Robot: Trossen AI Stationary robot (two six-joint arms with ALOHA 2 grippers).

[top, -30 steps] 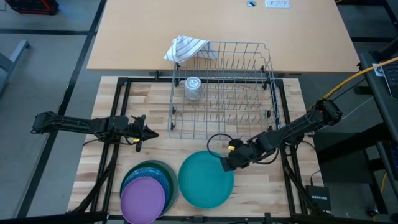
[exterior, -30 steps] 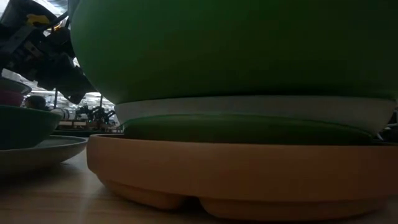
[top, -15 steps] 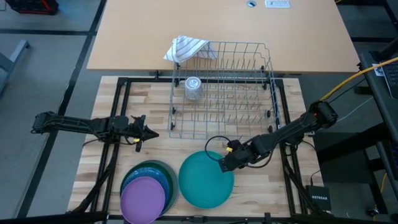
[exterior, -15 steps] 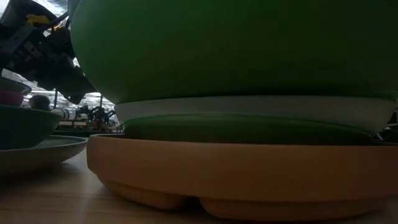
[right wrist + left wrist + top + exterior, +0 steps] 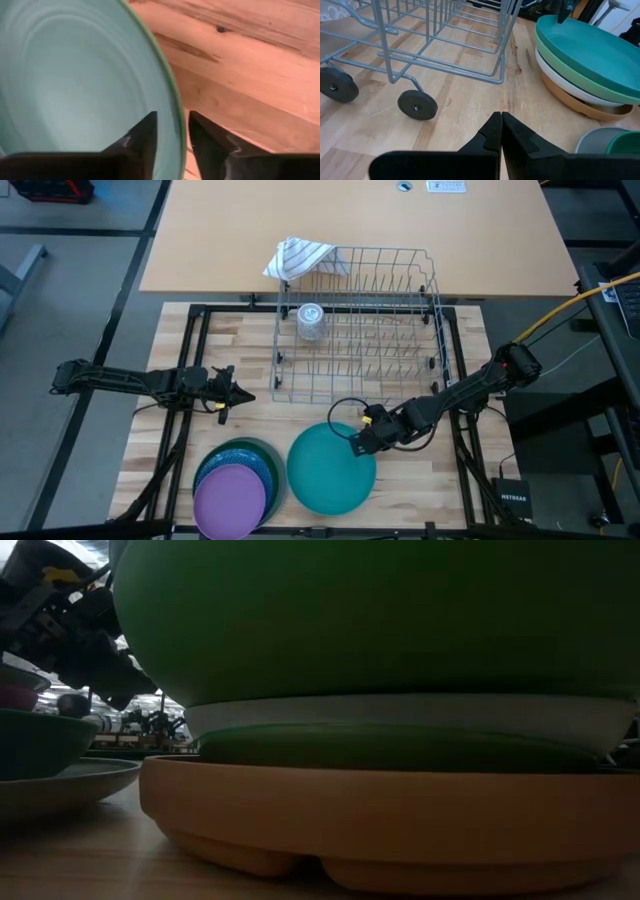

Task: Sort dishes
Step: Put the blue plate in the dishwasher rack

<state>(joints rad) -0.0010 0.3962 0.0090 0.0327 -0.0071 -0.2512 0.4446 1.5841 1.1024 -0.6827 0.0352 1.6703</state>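
The right gripper (image 5: 357, 442) hung at the far right rim of the big teal plate (image 5: 328, 470), its two dark fingers (image 5: 142, 140) standing a little apart with the plate's edge running up between them. One finger sat over the teal inside, the other over the bare wood just outside the rim; I could not tell whether the pads actually touched the plate, so no firm grip showed.

That teal plate topped a stack near the front edge of the wooden table (image 5: 250, 420). Under it lay a green dish (image 5: 380, 620), then a white one (image 5: 400, 720), a dark green one (image 5: 400, 748), and at the bottom a tan divided plate (image 5: 380, 810) resting on the wood.

Just beside that stack, toward the left arm's side, sat a second pile with a purple plate (image 5: 230, 500) on top and blue, green and dark teal rims showing beneath it.

Behind both stacks stood the wire dish rack (image 5: 360, 320), holding a small clear glass (image 5: 311, 321) near one far corner, with a striped cloth (image 5: 298, 256) draped over that corner.

The left gripper (image 5: 243, 393) waited over the table off the rack's left side, its fingers (image 5: 492, 135) pressed together on nothing.
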